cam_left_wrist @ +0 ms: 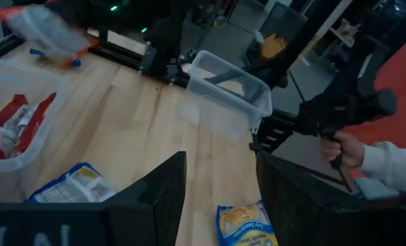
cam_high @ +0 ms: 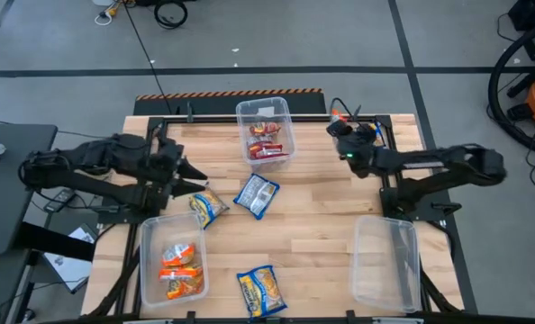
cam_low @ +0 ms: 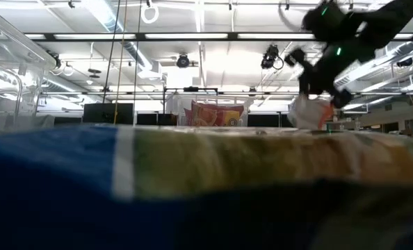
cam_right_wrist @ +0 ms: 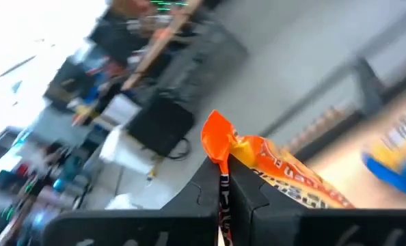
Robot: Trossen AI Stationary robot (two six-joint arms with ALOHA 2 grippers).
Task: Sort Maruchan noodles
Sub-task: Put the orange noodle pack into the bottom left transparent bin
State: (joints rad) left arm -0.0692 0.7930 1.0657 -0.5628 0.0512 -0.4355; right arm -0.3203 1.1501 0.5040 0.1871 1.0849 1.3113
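While far bin (cam_high: 264, 109) holds red packets (cam_high: 266, 144), right bin (cam_high: 385, 263) sits bare.

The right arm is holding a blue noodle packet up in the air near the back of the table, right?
Not quite: the packet is orange, not blue. The right wrist view shows the right end effector shut on an orange noodle packet. The rest is right: in the high view it is up near the table's back edge.
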